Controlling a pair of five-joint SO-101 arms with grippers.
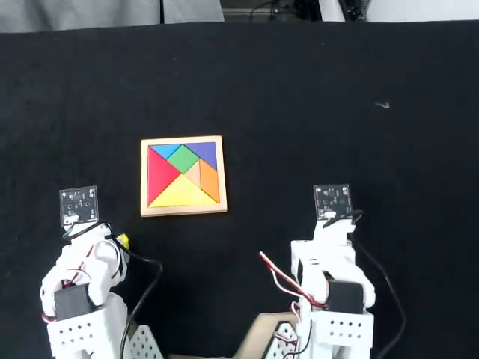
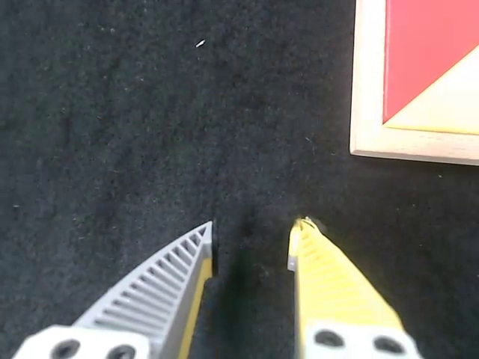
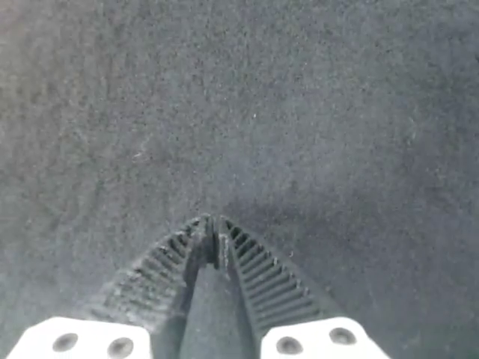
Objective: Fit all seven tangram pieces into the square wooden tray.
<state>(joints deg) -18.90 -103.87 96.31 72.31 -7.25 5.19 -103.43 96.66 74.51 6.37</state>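
Left gripper [image 2: 254,230] parted, right gripper [image 3: 214,224] closed; wooden tray [image 1: 144,179] holds seven tangram pieces [image 1: 179,193].

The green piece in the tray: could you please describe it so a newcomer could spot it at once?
On the black table lies a square wooden tray. The green piece sits by the middle of its far edge. It is the only green one, a square standing on a corner.

Tray [image 1: 183,212] pale wood; cloth [image 1: 337,90] black; left claw [image 2: 251,241] grey-yellow.
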